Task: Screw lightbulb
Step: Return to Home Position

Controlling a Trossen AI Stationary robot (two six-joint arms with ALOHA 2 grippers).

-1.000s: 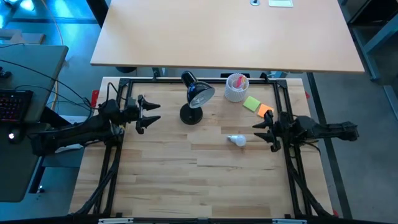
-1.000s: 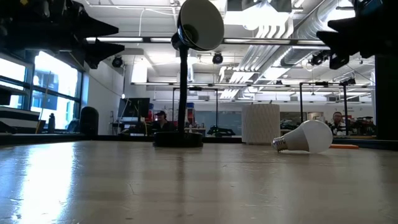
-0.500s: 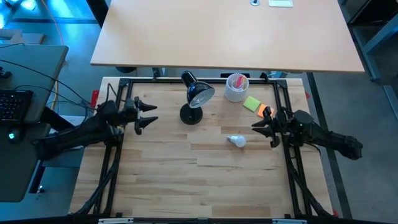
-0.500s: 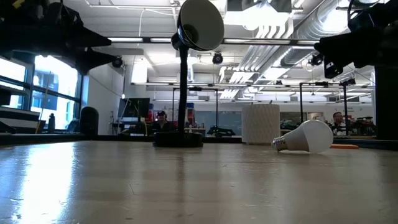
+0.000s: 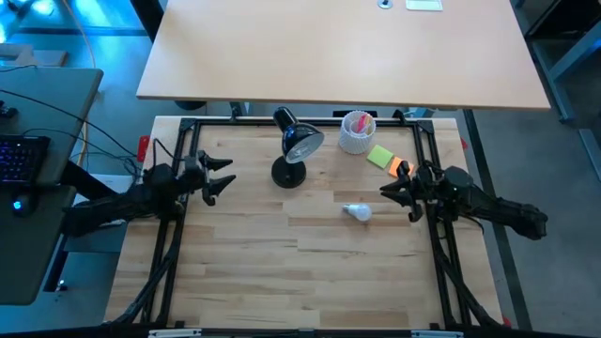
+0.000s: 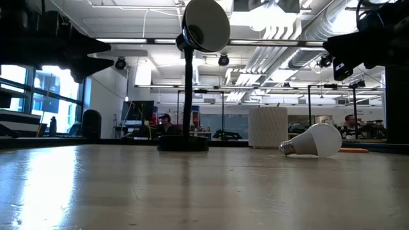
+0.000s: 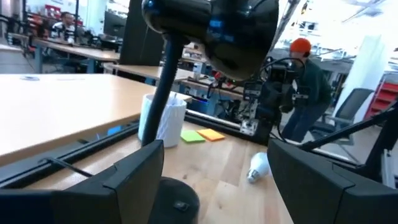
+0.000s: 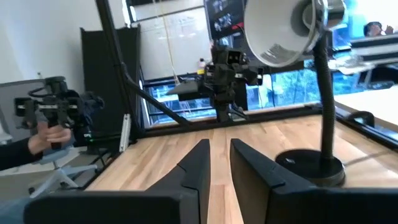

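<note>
Left gripper (image 5: 227, 175) hangs over the desk's (image 5: 282, 272) left edge, clear of the wood. Its fingers (image 7: 134, 180) are wide apart w/ nothing btwn them, and it's aimed across at the lamp.

Black desk lamp (image 5: 289, 158) stands back-ctr: round base flat on the wood, stem upright, head tilted. Right of it, by the back rail, sits the white ribbed cup (image 5: 357, 136) w/ sth pink-red inside, can't tell what.

The lightbulb (image 5: 357, 212) lies on its side on bare wood. It's in front of the cup and front-right of the lamp base, apart from the lamp. From table height its metal screw base points left and the white dome right (image 6: 316, 140). Nothing touches it.

Green sticky pad (image 5: 379, 156) and orange sticky pad (image 5: 401, 169) lie side by side btwn the cup and the right rail.

Right gripper (image 5: 389, 195) hovers near the desk's right edge, just right of the bulb but not touching it, aimed left. Its fingers (image 8: 196, 165) are close together w/ only a thin slit btwn them, holding nothing.

Beyond the desk, past the right arm, a person (image 7: 309, 84) in an orange cap. On the other side, a hand (image 8: 55, 132) grips a dark device.
</note>
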